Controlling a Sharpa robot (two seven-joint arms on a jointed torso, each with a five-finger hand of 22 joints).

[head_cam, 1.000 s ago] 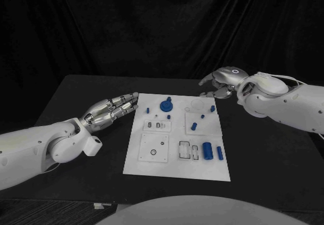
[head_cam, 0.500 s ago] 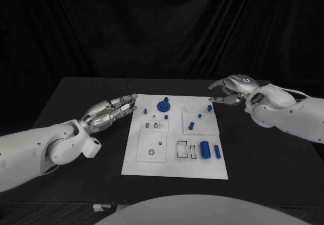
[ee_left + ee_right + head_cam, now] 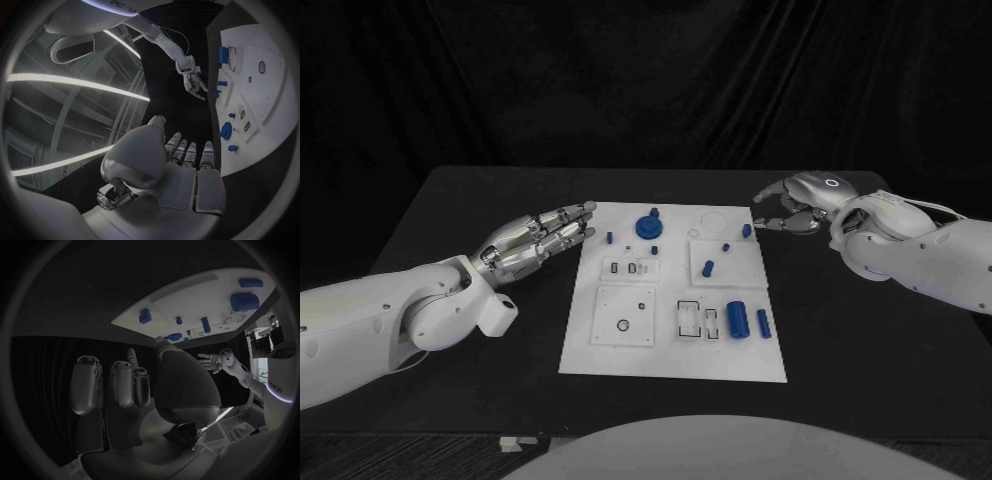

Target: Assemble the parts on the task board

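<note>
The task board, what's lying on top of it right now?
On the task board lie small blue parts: a round piece at the far end, a fat cylinder beside a slim peg at the near right, and a peg mid-board. Neither hand covers it.

The black table [image 3: 473, 200] carries the white task board [image 3: 672, 345].
</note>
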